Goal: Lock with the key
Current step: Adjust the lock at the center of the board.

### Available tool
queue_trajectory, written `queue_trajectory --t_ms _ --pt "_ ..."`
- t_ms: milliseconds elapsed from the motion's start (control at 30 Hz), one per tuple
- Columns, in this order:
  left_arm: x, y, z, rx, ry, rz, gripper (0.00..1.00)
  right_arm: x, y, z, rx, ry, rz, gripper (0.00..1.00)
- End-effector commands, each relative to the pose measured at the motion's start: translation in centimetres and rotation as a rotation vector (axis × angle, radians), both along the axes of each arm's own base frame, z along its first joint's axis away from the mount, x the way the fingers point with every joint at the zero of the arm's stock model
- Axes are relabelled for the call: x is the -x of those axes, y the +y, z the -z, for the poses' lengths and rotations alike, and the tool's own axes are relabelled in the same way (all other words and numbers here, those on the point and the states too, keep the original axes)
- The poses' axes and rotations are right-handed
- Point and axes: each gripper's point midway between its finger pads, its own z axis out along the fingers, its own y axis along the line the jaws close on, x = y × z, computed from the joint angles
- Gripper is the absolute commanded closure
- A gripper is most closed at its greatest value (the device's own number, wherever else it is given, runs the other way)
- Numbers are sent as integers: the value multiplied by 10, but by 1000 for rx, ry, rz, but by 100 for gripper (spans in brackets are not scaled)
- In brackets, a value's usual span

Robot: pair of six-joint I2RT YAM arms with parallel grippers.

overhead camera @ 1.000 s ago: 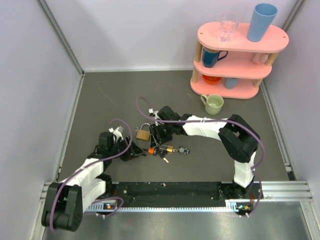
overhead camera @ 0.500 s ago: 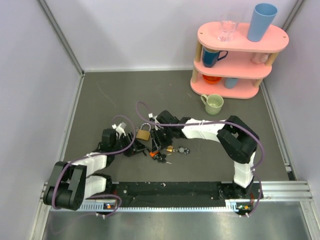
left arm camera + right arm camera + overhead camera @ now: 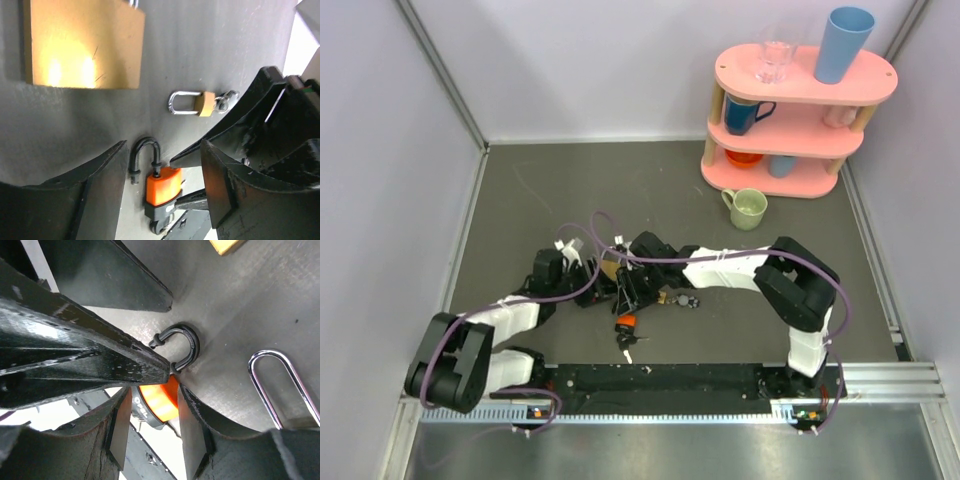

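Note:
The orange-and-black padlock [image 3: 162, 186] has its black shackle [image 3: 145, 152] swung open. My right gripper [image 3: 154, 407] is part open at the padlock's body [image 3: 159, 399]; its fingers [image 3: 200, 149] show in the left wrist view. My left gripper [image 3: 162, 150] is open, its fingers straddling the shackle without touching it. In the top view the padlock [image 3: 625, 322] sits just near of both grippers, the left [image 3: 590, 290] and the right [image 3: 625, 295]. The small silver keys [image 3: 628, 344] lie right below it; whether one is in the lock is unclear.
A large brass padlock [image 3: 82, 45] lies just beyond the grippers. A tiny brass padlock [image 3: 202, 102] lies to its right. A pink shelf [image 3: 800, 100] with cups stands at the back right, with a green mug [image 3: 748, 208] in front of it.
The orange padlock and its keys have shifted toward the near edge. My left gripper has moved right, up against the right gripper, which has lowered around the padlock.

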Motion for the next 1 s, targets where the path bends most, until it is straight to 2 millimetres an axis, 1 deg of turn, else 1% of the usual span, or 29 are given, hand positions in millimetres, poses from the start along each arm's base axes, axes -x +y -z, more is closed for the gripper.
queue_trajectory --t_ms 0,33,67,100,133,167,200,233,267,300,333,367,433,533,600,633,700,733,800,833,967 --pt "-20 11 -29 -104 -126 -23 31 -11 8 -37 -78 -96 36 58" --pt "-19 13 -33 -121 -135 -25 30 -13 8 -40 -78 -104 45 58" --pt "-23 15 -47 -132 -191 -23 28 -13 6 -40 -72 -108 51 58" --pt "-16 18 -44 -153 -164 -20 27 -15 4 -46 -79 -124 64 58" --pt "-16 20 -53 -155 -192 -21 27 -17 3 -47 -75 -129 78 58" --pt "-13 20 -54 -157 -196 -10 27 -17 0 -48 -70 -133 89 58" --pt "-9 20 -54 -154 -191 -2 27 -20 -3 -52 -73 -145 108 58" --pt "-4 19 -55 -148 -178 8 28 -21 -6 -53 -70 -143 124 58" --pt "5 14 -56 -116 -160 43 28 -21 -10 -50 -61 -136 137 58" --pt "8 13 -57 -100 -151 53 28 -20 -13 -51 -60 -132 145 58" --pt "16 11 -54 -84 -131 66 29 -20 -15 -55 -69 -125 162 58" --pt "21 9 -55 -64 -117 81 29 -19 -19 -52 -61 -116 169 57" --pt "30 8 -52 -50 -92 96 30 -14 -23 -53 -64 -93 181 58" --pt "42 7 -50 -29 -68 121 31 -3 -29 -46 -61 -40 186 57" --pt "48 6 -47 -16 -48 136 31 5 -36 -35 -40 7 191 57" --pt "52 6 -40 -18 -26 140 31 10 -38 -28 -41 35 201 57" --pt "56 5 -36 -9 -9 155 32 18 -38 -21 -56 77 200 57" --pt "58 5 -30 -7 14 160 32 24 -43 -13 -51 113 217 57" --pt "59 4 -26 -1 29 162 34 27 -38 -12 -92 132 211 57" --pt "60 4 -21 -8 50 162 35 30 -40 -7 -91 156 220 57" --pt "61 5 -11 -21 88 166 37 31 -33 -2 -116 180 221 57"
